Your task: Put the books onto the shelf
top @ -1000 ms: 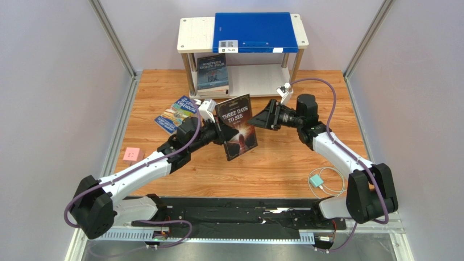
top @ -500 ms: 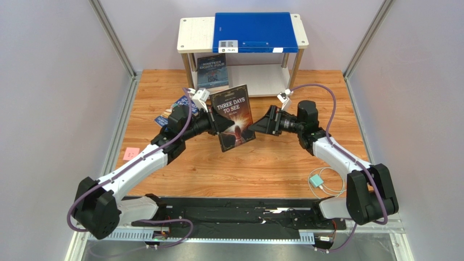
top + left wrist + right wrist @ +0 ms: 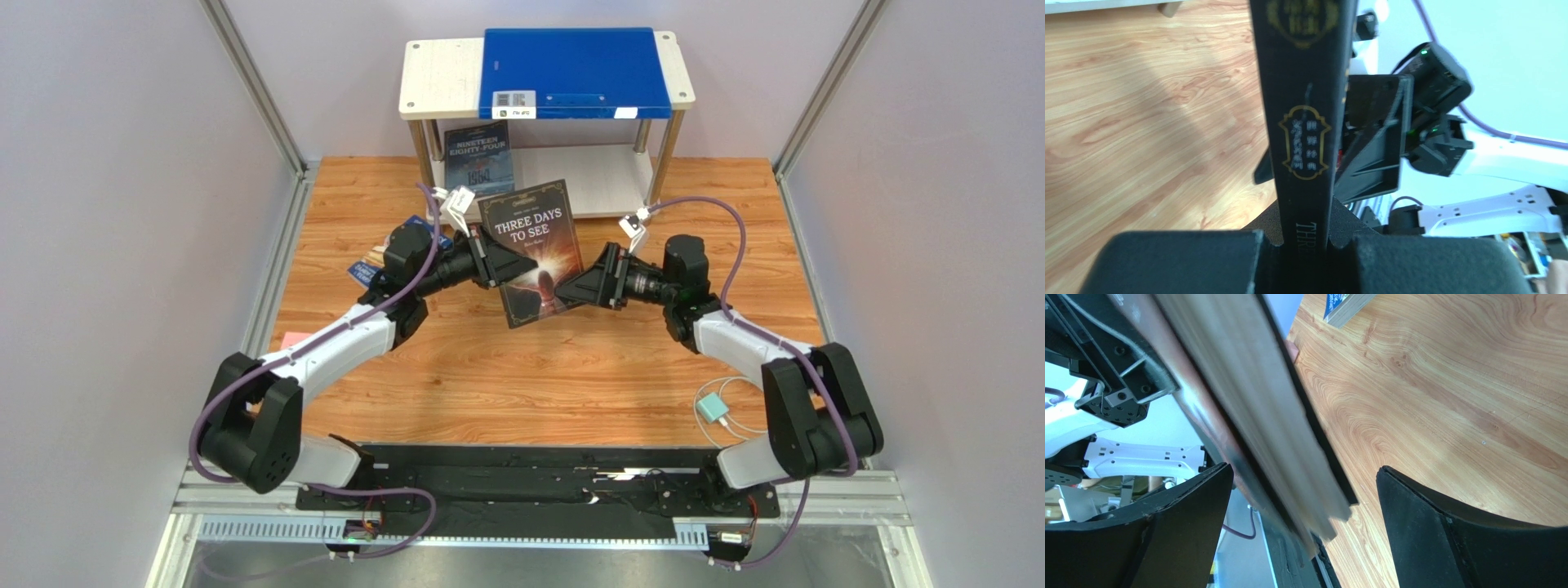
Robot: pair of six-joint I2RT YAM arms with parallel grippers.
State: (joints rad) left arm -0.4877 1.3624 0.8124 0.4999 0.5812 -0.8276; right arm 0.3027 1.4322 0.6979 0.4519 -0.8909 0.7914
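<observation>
**Bright, even light overhead; soft focus up close**

We find the overhead view evenly lit and sharp, with only faint, soft shadows on the wooden desk (image 3: 613, 368). In the left wrist view the dark book (image 3: 1303, 122) is dim and a little blurred near the lens. A soft shadow crosses the wood beside it, and the background is washed out white. In the right wrist view the book's pages smear out of focus, the black fingers (image 3: 1462, 539) of the right end effector (image 3: 1304, 471) show little detail, and the wood grain is crisp.
</observation>
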